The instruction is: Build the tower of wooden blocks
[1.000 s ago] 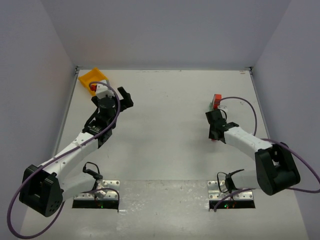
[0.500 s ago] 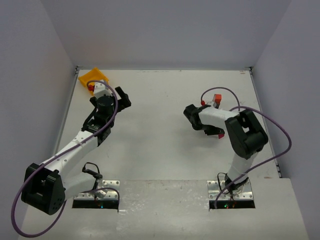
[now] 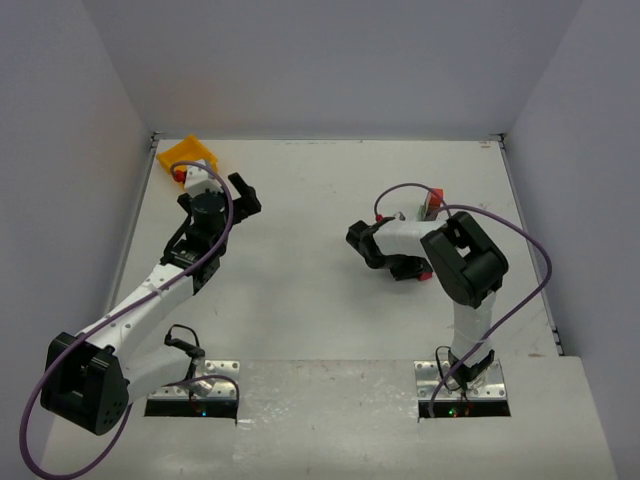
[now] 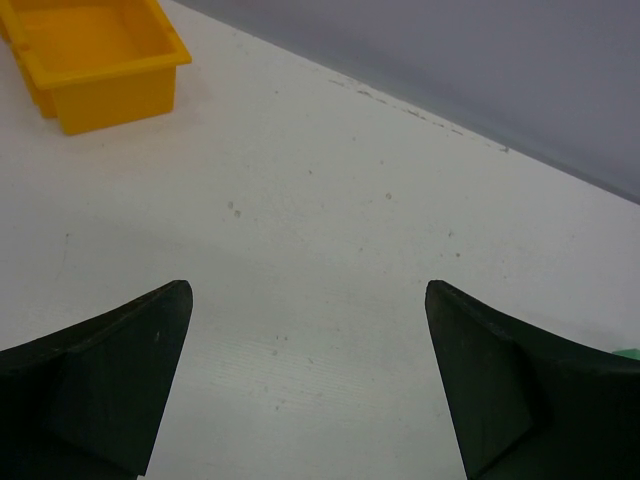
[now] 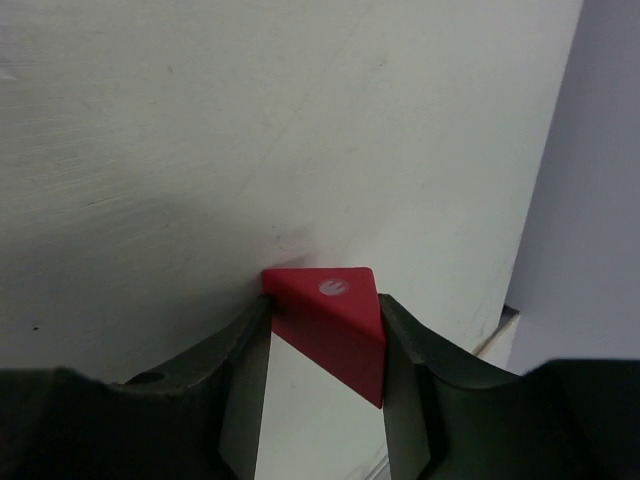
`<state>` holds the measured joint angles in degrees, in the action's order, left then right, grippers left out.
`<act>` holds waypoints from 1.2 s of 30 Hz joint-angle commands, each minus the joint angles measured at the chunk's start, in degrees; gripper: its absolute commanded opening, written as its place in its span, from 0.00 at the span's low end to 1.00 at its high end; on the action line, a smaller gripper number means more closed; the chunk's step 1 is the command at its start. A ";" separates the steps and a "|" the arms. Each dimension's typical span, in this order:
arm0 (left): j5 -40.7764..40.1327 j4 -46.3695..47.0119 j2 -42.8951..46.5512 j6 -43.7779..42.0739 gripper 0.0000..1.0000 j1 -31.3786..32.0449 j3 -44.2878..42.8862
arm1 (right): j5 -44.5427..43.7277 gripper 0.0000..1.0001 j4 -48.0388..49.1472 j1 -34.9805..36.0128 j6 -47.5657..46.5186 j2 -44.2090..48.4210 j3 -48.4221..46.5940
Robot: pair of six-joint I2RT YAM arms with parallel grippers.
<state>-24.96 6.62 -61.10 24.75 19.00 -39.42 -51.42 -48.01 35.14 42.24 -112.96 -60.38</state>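
One block in hand: the right gripper (image 5: 325,312) is clamped on a red triangular wedge (image 5: 335,345). Its fingers press the two slanted sides, and one flat triangular face, with a small pale mark, is turned to the wrist camera. Under it is bare white table (image 5: 150,120); it is down at the surface.

Top view: the right arm is folded, with its gripper toward mid-table. The wood block tower (image 3: 432,203) stands close to it on the right, behind that arm. Only the tower's orange-red top and part of its green side show; the rest is hidden by arm and cable.

The left gripper (image 4: 308,290) has its jaws spread wide with nothing between them. The yellow bin (image 4: 115,105) lies beyond it, far-left.

Judgement: the wedge is painted wood, so light, rigid and smooth. Sloped sides could let it slip out under squeeze, so the parallel triangular faces are probably the safer hold. The tower is narrow and likely tips at a nudge.
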 commanded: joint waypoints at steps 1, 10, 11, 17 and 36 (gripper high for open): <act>-0.52 1.11 1.12 0.30 1.00 -0.55 -0.92 | 11.16 0.45 14.17 0.55 -4.62 1.29 0.17; 0.00 1.45 1.00 0.30 1.00 -0.55 -0.77 | 10.47 0.47 13.89 3.54 -3.78 -1.31 -2.72; 0.25 1.56 0.94 0.30 1.00 -0.55 -0.80 | 9.65 0.47 13.09 4.12 -3.55 -1.39 -3.69; 0.65 1.73 0.72 0.24 1.00 -0.55 -0.80 | 4.46 0.56 6.25 7.84 0.26 -4.57 -9.49; 2.38 2.35 0.46 0.38 1.00 -0.55 -0.57 | 6.25 0.22 15.84 19.16 -5.62 -5.25 -13.80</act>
<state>-23.43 6.63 -61.10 24.73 19.00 -39.42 -50.62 -38.75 51.85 35.26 -116.06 -73.10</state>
